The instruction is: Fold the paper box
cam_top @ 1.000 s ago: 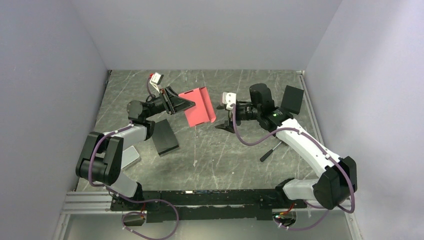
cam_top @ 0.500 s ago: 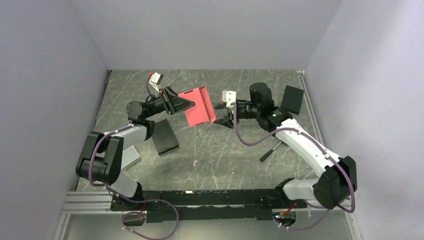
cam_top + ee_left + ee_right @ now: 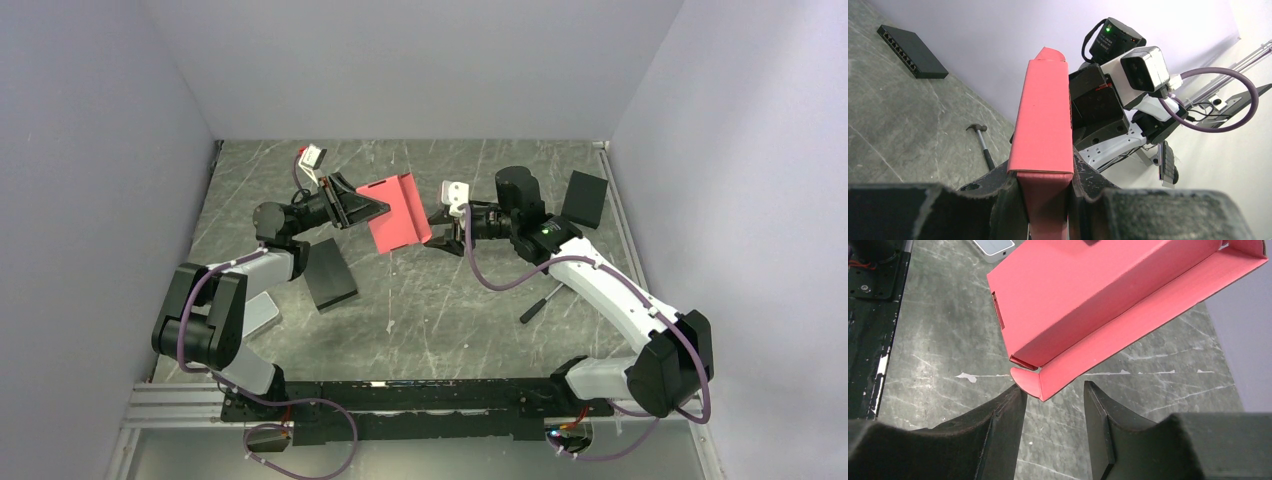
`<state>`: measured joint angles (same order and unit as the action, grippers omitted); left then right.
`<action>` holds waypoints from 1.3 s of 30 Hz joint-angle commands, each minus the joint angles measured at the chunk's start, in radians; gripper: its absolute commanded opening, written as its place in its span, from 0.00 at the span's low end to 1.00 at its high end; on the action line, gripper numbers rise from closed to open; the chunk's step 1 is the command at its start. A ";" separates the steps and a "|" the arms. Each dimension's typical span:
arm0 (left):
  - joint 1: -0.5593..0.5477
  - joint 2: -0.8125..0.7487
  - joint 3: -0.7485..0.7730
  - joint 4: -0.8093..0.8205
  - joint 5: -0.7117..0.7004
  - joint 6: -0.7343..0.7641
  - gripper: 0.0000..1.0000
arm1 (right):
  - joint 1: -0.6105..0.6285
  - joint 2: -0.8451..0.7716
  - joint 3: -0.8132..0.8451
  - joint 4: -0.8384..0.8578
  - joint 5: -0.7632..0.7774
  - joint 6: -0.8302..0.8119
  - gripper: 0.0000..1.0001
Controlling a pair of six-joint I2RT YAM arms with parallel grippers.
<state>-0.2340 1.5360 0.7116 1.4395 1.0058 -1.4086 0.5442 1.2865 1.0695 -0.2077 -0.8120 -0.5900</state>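
The paper box (image 3: 398, 214), red-pink thin cardboard partly folded into a shallow tray, hangs above the table at mid-scene. My left gripper (image 3: 375, 207) is shut on its left end; in the left wrist view both fingers press the box (image 3: 1044, 130) from either side. My right gripper (image 3: 437, 232) sits at the box's right lower corner, jaws open with a gap. In the right wrist view the box (image 3: 1088, 305) shows an open side, and a small rounded flap (image 3: 1027, 381) tips down just ahead of the right gripper (image 3: 1053, 395), near its left finger.
A black rectangular box (image 3: 330, 273) lies on the table under the left arm. Another black flat box (image 3: 584, 200) rests at the back right. A small hammer (image 3: 542, 300) lies beneath the right forearm. The white camera on my left wrist shows at the back left.
My right gripper has stayed at the box's corner and its jaws have narrowed. The left gripper and the box have stayed still.
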 commanded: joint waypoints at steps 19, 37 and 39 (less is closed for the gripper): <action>0.002 -0.008 0.023 0.052 0.016 -0.003 0.00 | -0.001 -0.009 0.042 0.058 0.002 0.116 0.41; 0.002 -0.013 0.035 0.021 0.027 0.022 0.01 | 0.020 -0.009 0.058 0.011 0.000 0.087 0.42; 0.002 -0.018 0.037 0.012 0.025 0.028 0.01 | 0.022 -0.013 0.058 -0.006 0.001 0.061 0.45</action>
<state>-0.2340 1.5360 0.7132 1.4311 1.0229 -1.3998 0.5549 1.2865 1.0801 -0.2047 -0.8104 -0.4824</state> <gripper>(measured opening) 0.304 0.421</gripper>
